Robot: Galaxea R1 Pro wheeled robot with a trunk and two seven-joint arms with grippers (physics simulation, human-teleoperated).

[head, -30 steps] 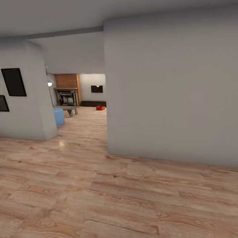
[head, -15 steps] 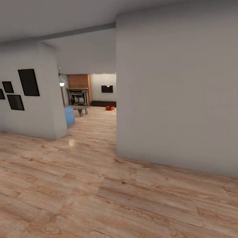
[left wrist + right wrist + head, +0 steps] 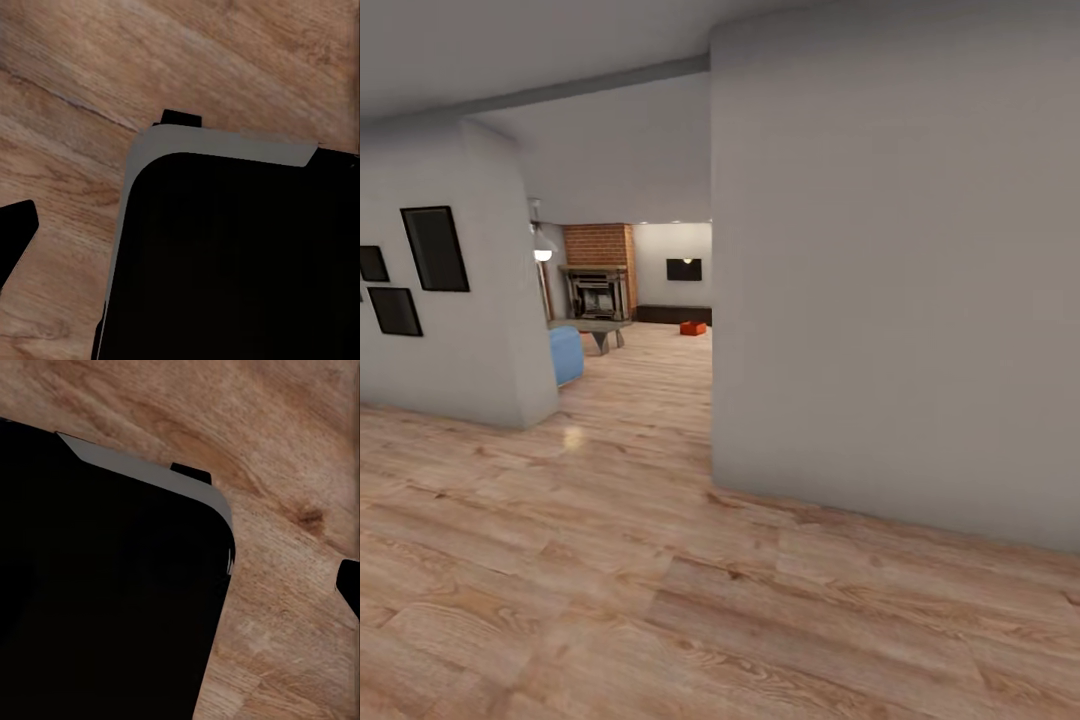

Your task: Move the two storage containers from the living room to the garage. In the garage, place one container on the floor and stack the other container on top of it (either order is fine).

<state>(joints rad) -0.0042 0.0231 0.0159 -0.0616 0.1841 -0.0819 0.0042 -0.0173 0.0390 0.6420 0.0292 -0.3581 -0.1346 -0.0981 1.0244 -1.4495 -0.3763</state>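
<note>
Far down the passage, in the head view, one small orange-red storage container (image 3: pixel 693 328) sits on the light wood planks of the living room (image 3: pixel 650 345), in front of a dark low bench (image 3: pixel 672 314). The left wrist view shows one dark fingertip (image 3: pixel 15 234) of my left gripper over wood floor. At the edge of the right wrist view, one dark fingertip (image 3: pixel 349 585) of my right gripper hangs over the same planks. Neither jaw gap is visible. The garage is out of view.
A large grey wall block (image 3: pixel 890 300) fills the right side. A wall with black frames (image 3: pixel 450 310) stands at the left. Between them an opening leads past a blue sofa (image 3: pixel 566 355), a grey table (image 3: pixel 596 327) and a brick fireplace (image 3: pixel 598 275). My black base (image 3: pixel 240 262) shows under both wrists.
The whole head view has shifted, so the camera has turned and moved; the walls and opening sit further right than a second ago. The container has not moved on the floor.
</note>
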